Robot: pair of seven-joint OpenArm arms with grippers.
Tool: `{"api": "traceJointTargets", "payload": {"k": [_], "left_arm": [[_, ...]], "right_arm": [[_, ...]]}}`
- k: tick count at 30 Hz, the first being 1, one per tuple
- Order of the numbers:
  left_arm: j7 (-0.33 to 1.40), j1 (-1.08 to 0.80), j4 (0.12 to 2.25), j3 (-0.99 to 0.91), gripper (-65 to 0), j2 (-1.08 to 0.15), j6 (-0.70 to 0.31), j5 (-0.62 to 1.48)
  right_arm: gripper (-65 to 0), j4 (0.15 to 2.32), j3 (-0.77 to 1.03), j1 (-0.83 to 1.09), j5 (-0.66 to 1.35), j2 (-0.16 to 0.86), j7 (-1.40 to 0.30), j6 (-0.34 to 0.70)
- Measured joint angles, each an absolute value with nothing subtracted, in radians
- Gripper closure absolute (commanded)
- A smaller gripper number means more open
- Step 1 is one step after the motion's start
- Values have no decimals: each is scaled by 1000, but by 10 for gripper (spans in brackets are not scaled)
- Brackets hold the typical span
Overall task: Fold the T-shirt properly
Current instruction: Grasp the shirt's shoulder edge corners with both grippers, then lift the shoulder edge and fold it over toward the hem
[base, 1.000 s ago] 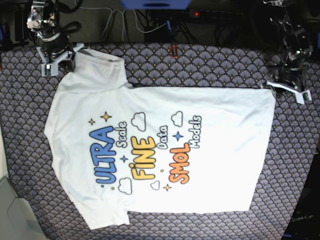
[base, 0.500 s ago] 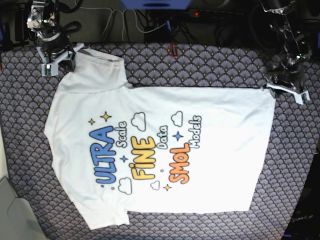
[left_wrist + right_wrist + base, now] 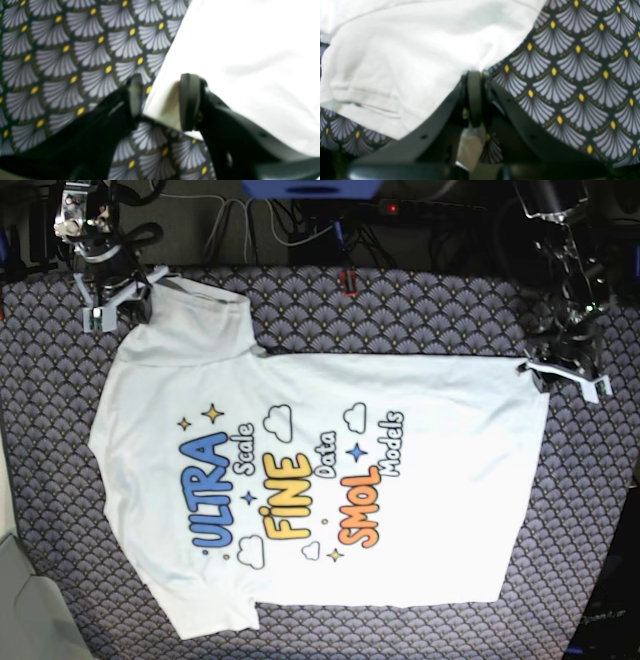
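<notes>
The left gripper (image 3: 160, 102) has its jaws apart around the hem corner of the T-shirt (image 3: 330, 470), while the right gripper (image 3: 475, 75) is closed on the sleeve edge, the shirt's long axis lying flat between them on the patterned cloth (image 3: 400, 310).

Robotics lab bench showing. Patterned fan-print cloth (image 3: 420, 310) covering work table. Black cables (image 3: 300, 225) trailing along far edge beside blue box (image 3: 310, 188) and power strip glowing red (image 3: 400, 207). Two robot arms (image 3: 90, 225) standing at corners, overhead camera looking down.
</notes>
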State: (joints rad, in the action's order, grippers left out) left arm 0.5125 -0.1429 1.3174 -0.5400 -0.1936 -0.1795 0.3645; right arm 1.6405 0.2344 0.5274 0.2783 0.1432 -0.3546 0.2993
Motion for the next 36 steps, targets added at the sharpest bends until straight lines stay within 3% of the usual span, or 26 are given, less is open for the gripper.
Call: {"api": "traceJointTargets", "payload": {"k": [7,12,26,36], "left_arm": [[495,-152,1317,-535,-223,-194,-181,369],[471,-178,1317,-536,0,-191,-180,379],[459,-221,1336,-540,-5,-192,-191,398],[599,-249,1494,-527,-5,-199,-180,363]], "right_arm": [[0,1641,234,527,278,144,-355,299],[0,1641,230,540,280,154,-343,300],[0,1645,226,557,304,213,-370,329],[0,1755,244,547,260,202,-479,318]]}}
